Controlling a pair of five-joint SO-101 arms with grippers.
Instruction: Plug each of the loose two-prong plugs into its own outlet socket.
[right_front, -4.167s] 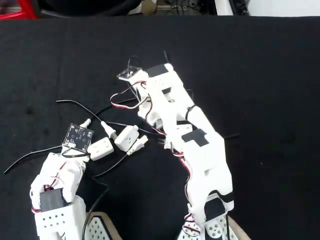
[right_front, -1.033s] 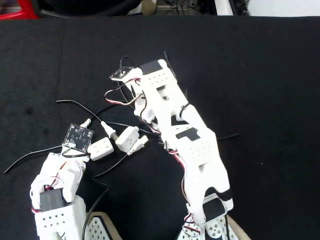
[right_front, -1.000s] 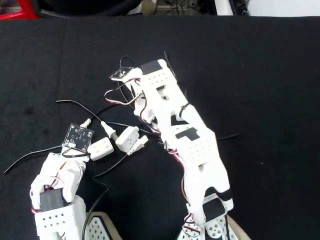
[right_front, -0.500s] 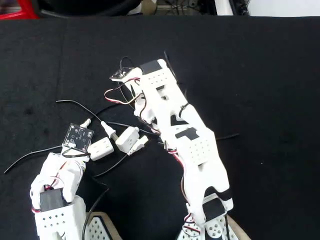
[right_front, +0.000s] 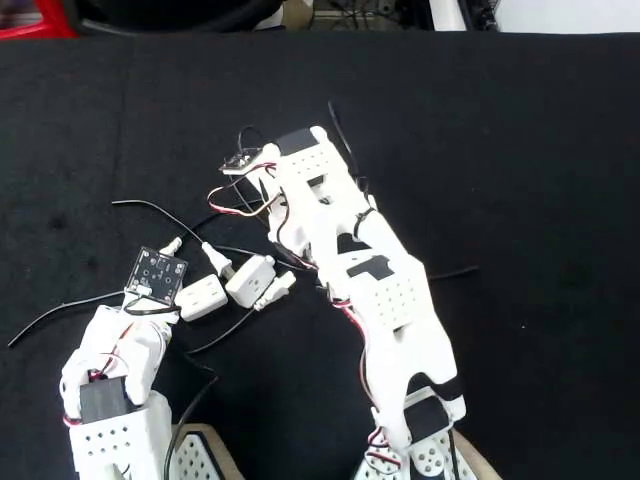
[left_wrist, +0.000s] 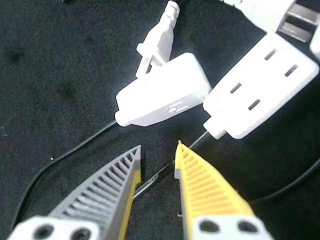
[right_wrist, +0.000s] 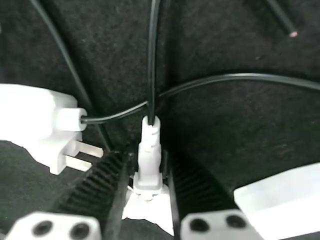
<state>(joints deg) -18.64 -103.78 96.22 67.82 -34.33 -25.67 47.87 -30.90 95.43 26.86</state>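
Black table (right_front: 560, 150); white plug (right_wrist: 150, 135) tight between black fingers (right_wrist: 100, 185) of right gripper (right_wrist: 145, 159)

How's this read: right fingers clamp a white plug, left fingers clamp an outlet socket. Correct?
Wrong on the left. The left wrist view shows the left gripper open, fingers holding nothing, short of the outlet socket. The right gripper does clamp the white plug.

no legible text, no readable markings

plug (right_wrist: 149, 150) prongs: hidden between fingers (right_wrist: 92, 192) | outlet (right_wrist: 280, 200): apparently edge-cropped
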